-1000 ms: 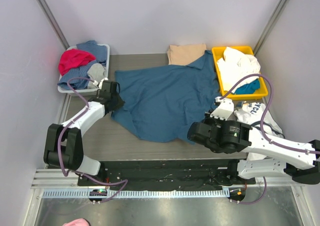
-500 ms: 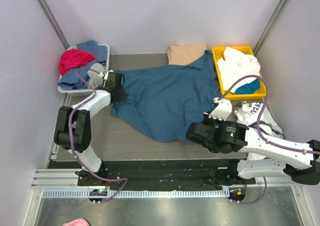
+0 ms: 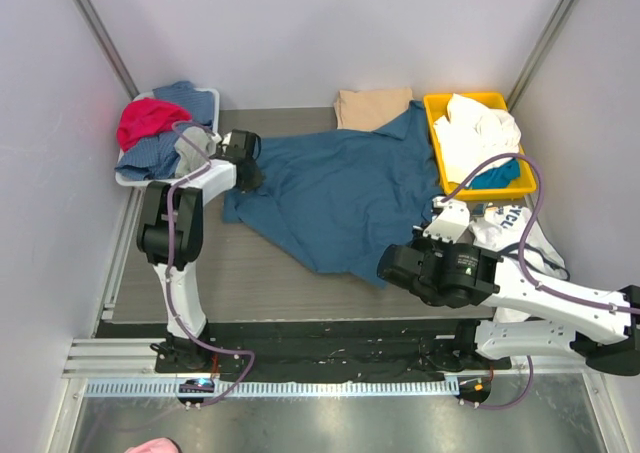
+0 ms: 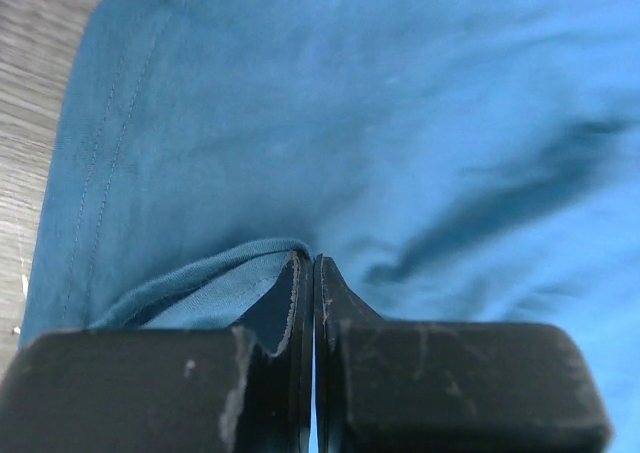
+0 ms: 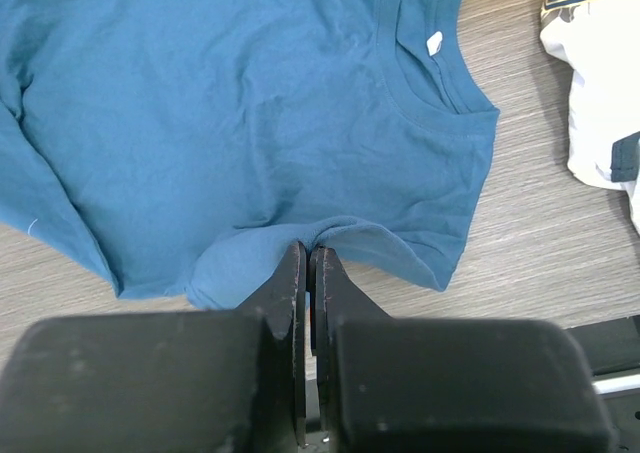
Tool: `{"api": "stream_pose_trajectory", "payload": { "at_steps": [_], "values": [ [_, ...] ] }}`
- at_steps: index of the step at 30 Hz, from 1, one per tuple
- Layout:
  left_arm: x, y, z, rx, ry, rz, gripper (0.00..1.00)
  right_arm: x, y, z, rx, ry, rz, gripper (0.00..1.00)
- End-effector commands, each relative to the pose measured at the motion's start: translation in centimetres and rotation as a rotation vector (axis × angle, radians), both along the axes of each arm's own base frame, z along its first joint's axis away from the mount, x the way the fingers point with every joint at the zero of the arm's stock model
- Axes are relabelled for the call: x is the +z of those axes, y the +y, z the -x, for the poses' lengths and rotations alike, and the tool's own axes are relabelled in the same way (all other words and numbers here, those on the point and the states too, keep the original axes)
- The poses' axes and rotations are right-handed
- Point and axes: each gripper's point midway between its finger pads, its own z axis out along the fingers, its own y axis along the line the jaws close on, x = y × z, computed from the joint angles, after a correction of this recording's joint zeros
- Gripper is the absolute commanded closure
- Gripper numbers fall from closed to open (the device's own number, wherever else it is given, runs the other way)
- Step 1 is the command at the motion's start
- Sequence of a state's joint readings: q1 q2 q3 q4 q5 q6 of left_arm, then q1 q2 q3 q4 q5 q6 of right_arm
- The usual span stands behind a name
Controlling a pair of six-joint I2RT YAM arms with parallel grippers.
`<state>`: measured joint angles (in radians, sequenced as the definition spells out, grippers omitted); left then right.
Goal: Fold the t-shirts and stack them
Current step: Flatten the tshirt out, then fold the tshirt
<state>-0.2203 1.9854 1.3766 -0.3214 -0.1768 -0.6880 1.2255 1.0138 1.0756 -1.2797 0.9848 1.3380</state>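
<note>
A large dark teal-blue t-shirt (image 3: 340,198) lies spread and wrinkled across the table. My left gripper (image 3: 250,176) is shut on a fold of its left edge, seen close up in the left wrist view as cloth (image 4: 350,123) pinched at the gripper (image 4: 313,263). At the shirt's near right corner my right gripper (image 3: 388,269) is also shut on its edge. The right wrist view shows that gripper (image 5: 307,251) pinching the cloth (image 5: 230,103) below the collar (image 5: 430,83). A folded tan-beige t-shirt (image 3: 372,108) rests at the back of the table.
A yellow bin (image 3: 436,123) with white and blue clothes stands at the back right. A pale bin (image 3: 212,103) with red and blue clothes sits at the back left. A white printed shirt (image 3: 515,223) (image 5: 600,93) lies on the right, beside my right arm.
My left arm has swung toward the back, carrying the shirt's left edge away from the front. The shirt's near edge has drawn back. The right gripper has hardly moved.
</note>
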Motion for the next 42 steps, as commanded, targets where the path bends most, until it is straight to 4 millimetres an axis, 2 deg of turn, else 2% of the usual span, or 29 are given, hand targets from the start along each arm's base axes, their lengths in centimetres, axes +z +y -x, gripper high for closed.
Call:
{"api": "stream_pose_trajectory", "payload": {
  "at_steps": [1,3,12,15,18,22,24,25,26,27,28,29,32,33,34,35,36,37,38,39,42],
  "values": [
    [-1.1,1.2,-0.4,-0.006,0.032,-0.085,1.00,0.8,-0.6,-0.6,-0.027,-0.042,-0.010,0.99],
    [-1.8,1.6,-0.5,-0.005,0.054,-0.107,1.00,0.6,-0.7,-0.6,-0.026,-0.038,-0.008,0.99],
    [-2.5,6.1,-1.6,0.070,0.074,-0.133,1.00,0.7,-1.4,-0.7,-0.043,-0.041,-0.010,0.99],
    [-2.4,6.8,-1.9,0.080,0.077,-0.129,1.00,0.7,-1.5,-0.7,-0.044,-0.040,-0.012,0.99],
    [-1.5,6.1,-2.3,0.058,0.057,-0.100,1.00,0.6,-1.5,-0.7,-0.044,-0.037,-0.004,0.99],
    [0.8,4.5,-2.0,0.030,0.010,-0.062,1.00,1.0,-1.3,-0.8,-0.035,-0.038,0.002,0.99],
    [3.0,3.4,-1.6,0.014,-0.030,-0.046,1.00,1.5,-1.1,-0.8,-0.026,-0.038,-0.004,0.99],
    [2.8,3.0,-0.7,0.006,-0.020,-0.029,1.00,1.6,-1.0,-0.7,-0.015,-0.030,-0.002,0.99],
    [4.7,2.5,-0.4,0.003,-0.064,-0.007,1.00,1.7,-1.1,-0.6,-0.011,-0.027,-0.004,0.99],
    [5.2,2.0,0.2,-0.003,-0.076,0.013,1.00,2.1,-1.1,-0.5,-0.007,-0.024,-0.010,0.99],
    [4.4,1.8,1.7,-0.010,-0.052,0.022,1.00,2.2,-1.0,-0.4,0.000,-0.013,-0.014,0.99],
    [6.7,1.6,2.2,-0.013,-0.106,0.038,1.00,2.3,-1.1,-0.3,0.004,-0.007,-0.013,0.99],
    [6.5,1.5,5.6,-0.018,-0.093,0.066,1.00,2.8,-1.4,0.0,0.009,0.009,-0.002,0.99],
    [8.6,1.7,6.6,-0.018,-0.142,0.080,1.00,2.9,-1.6,0.1,0.010,0.013,0.006,0.99],
    [7.5,1.9,8.4,-0.016,-0.115,0.081,1.00,3.0,-1.7,0.1,0.012,0.015,0.013,0.99],
    [7.4,2.0,9.6,-0.018,-0.108,0.087,1.00,3.1,-1.7,0.2,0.012,0.015,0.018,0.99],
    [9.2,2.1,10.7,-0.021,-0.157,0.101,1.00,3.3,-1.8,0.1,0.012,0.014,0.018,0.99],
    [8.0,2.4,12.3,-0.018,-0.129,0.098,1.00,3.3,-1.8,0.1,0.014,0.014,0.020,0.99],
    [8.1,2.5,13.5,-0.014,-0.121,0.104,1.00,3.3,-1.8,0.1,0.014,0.014,0.023,0.99],
    [9.1,2.7,14.6,-0.011,-0.152,0.113,1.00,3.4,-1.7,0.1,0.015,0.014,0.026,0.99],
    [8.1,3.5,17.8,0.014,-0.116,0.108,1.00,3.4,-1.6,0.0,0.018,0.019,0.031,0.99]
  ]
}}
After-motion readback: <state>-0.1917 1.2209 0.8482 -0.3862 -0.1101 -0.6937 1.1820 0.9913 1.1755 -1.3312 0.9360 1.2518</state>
